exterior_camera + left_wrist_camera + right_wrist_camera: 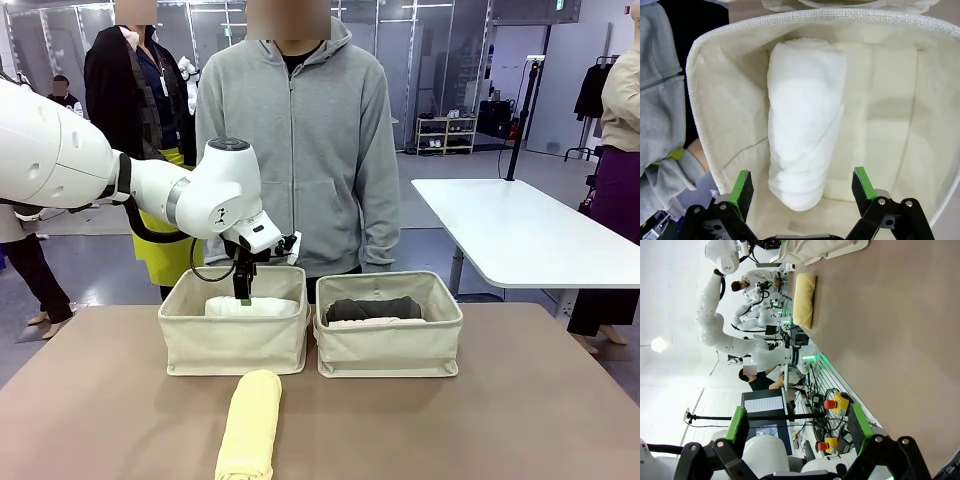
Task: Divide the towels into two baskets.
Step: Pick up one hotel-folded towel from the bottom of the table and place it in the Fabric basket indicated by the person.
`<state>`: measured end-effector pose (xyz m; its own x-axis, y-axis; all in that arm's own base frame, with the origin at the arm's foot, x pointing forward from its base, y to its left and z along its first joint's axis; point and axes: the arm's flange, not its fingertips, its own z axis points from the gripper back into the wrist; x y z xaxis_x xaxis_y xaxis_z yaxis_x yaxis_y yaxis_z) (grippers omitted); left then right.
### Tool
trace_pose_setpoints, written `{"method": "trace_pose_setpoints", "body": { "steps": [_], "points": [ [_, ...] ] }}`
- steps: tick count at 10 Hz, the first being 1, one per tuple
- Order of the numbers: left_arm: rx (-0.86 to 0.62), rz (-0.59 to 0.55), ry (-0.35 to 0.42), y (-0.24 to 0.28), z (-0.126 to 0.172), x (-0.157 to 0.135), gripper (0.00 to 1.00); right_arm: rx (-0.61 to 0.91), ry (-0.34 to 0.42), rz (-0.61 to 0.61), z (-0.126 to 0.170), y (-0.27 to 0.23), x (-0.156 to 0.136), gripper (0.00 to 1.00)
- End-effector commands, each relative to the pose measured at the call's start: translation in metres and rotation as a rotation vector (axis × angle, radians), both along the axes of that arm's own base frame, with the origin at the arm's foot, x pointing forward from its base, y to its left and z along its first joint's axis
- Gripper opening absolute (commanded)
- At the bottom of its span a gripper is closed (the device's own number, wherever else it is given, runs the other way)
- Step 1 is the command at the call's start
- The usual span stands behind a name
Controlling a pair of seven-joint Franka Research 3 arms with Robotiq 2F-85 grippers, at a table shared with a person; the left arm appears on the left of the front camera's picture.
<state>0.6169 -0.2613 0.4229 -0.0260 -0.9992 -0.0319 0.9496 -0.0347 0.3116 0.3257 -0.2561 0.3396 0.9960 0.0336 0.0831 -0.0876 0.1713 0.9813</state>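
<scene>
We see two cream baskets side by side on the brown desk [520, 420], almost touching. The left basket [235, 348] sits at 9 o'clock from the right basket [390, 352]. A white towel [252, 306] lies rolled up inside the left basket. Our left pincer [243, 290] hangs just above that towel, over the middle of the basket. From the left wrist we look down into the basket, and the left pincer [802, 182] is open. Its green fingers [743, 187] stand wide on both sides of the white towel [805, 125] and do not touch it. In the right basket a dark grey towel [373, 307] lies on top of a pale towel [365, 322]. A yellow towel [250, 425] lies on the desk at 6 o'clock from the left basket, not in any basket. Our right pincer [797, 422] is open too, with nothing between its fingers, and it hangs well apart from the yellow towel [805, 300]. A person [300, 150] in a grey hoodie stands at 12 o'clock, behind the baskets.
</scene>
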Motion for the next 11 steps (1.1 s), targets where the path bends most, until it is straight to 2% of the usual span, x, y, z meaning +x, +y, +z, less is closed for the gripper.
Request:
{"method": "trace_pose_setpoints", "body": {
  "steps": [1, 9, 10, 11],
  "points": [
    [0.008, -0.009, 0.01, 0.002, -0.01, 0.006, 1.0, -0.012, -0.003, -0.002, 0.002, 0.002, -0.002, 1.0],
    [0.0, 0.0, 0.016, 0.0, -0.012, 0.004, 1.0, -0.012, -0.003, -0.002, 0.002, 0.002, -0.002, 1.0],
    [-0.227, 0.024, 0.132, 0.015, 0.011, -0.006, 1.0, -0.012, -0.003, -0.002, 0.002, 0.002, -0.002, 1.0],
    [-0.352, 0.053, 0.231, 0.043, 0.03, -0.024, 1.0, -0.012, -0.003, -0.002, 0.002, 0.002, -0.002, 1.0]
  ]
}}
